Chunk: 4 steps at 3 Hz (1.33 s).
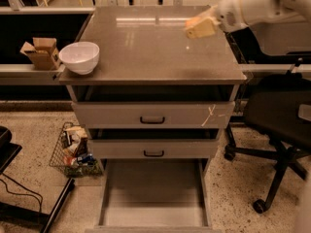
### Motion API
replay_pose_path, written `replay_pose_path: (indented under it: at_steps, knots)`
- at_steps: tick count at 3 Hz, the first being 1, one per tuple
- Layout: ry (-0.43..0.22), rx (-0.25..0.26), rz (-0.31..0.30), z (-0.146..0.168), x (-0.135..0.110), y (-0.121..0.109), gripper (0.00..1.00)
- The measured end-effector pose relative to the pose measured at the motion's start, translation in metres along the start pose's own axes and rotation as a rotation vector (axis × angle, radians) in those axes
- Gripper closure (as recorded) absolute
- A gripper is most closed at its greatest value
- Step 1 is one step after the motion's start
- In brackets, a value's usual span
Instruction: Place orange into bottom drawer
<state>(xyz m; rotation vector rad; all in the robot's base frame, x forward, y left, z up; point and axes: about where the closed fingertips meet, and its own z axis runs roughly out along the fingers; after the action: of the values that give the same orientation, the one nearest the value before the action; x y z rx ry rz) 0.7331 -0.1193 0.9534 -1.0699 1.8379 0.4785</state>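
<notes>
Gripper (199,27) at the end of the white arm (252,6) is in the upper right of the frame, above the right rear part of the grey cabinet top (146,52) and not touching it. Its tip is a blurred pale yellow-orange shape. The orange (197,30) seems to be inside this shape, but it cannot be separated clearly from the gripper itself. The jaws are pressed on the fruit.

The bottom drawer (153,193) is in the lower middle of the frame. It is pulled out toward the camera, and its flat grey floor and low side walls are visible. It is well apart from the gripper, far below it in the picture. Above it, the two upper drawers (152,114) with black handles are pushed in.

A white bowl (79,57) stands on the left front corner of the cabinet top. Just beside it, at the left edge of the frame, a small cardboard box (40,52) sits on a lower ledge. A wire basket (73,152) with some packages stands on the speckled floor, left of the cabinet. A black office chair (277,115) is at the right side.
</notes>
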Motion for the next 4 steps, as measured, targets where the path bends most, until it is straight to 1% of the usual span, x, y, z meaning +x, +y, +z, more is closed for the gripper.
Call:
replay_pose_path:
  at_steps: [1,2,3,4]
  knots:
    - [0.090,0.012,0.016,-0.054,0.041,0.035,1.00]
    - [0.188,-0.050,0.059,-0.076,0.107,0.080,1.00]
    - [0.233,-0.106,0.096,-0.086,0.168,0.118,1.00]
    - [0.180,-0.123,0.110,-0.078,0.216,0.140,1.00]
